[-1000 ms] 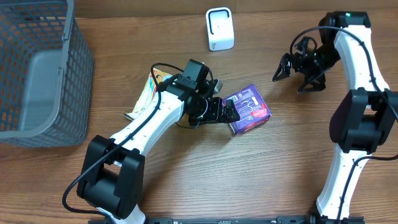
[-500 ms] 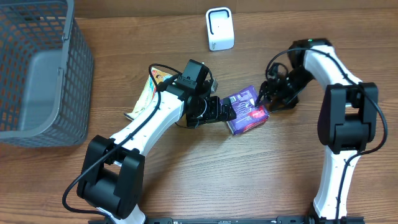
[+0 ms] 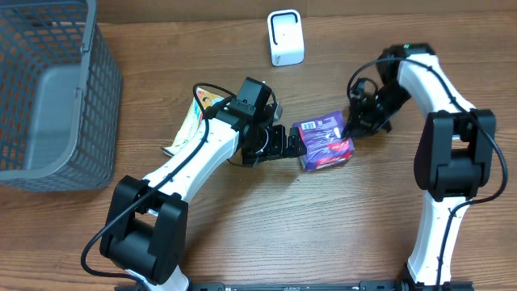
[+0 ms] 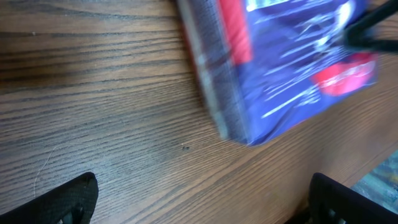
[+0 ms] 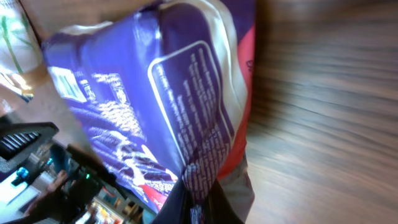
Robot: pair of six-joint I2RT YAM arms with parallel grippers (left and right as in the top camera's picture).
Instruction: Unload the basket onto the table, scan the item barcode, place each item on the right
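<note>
The purple packet [image 3: 323,144] lies on the wooden surface [image 3: 323,234] between the two arms, well below the white scanner [image 3: 286,37] that stands at the far edge. The right hand [image 3: 353,128] is pressed together on the packet's right end; its wrist view shows the fingertips [image 5: 198,208] pinching the crimped seam of the wrapper. The left hand [image 3: 292,145] is spread wide just beside the packet's left end, and its wrist view shows the packet lying ahead of the open fingers without touching them. The step in hand looks like the pickup: the grasp is made, the lift just begun. Next the right arm would need to raise the packet clear of the surface, carry it to the scanner and turn it so the white, barcode-like patch [image 5: 67,84] faces the scanner window. A pinch on thin wrapper alone may let the packet swing or slip.
</note>
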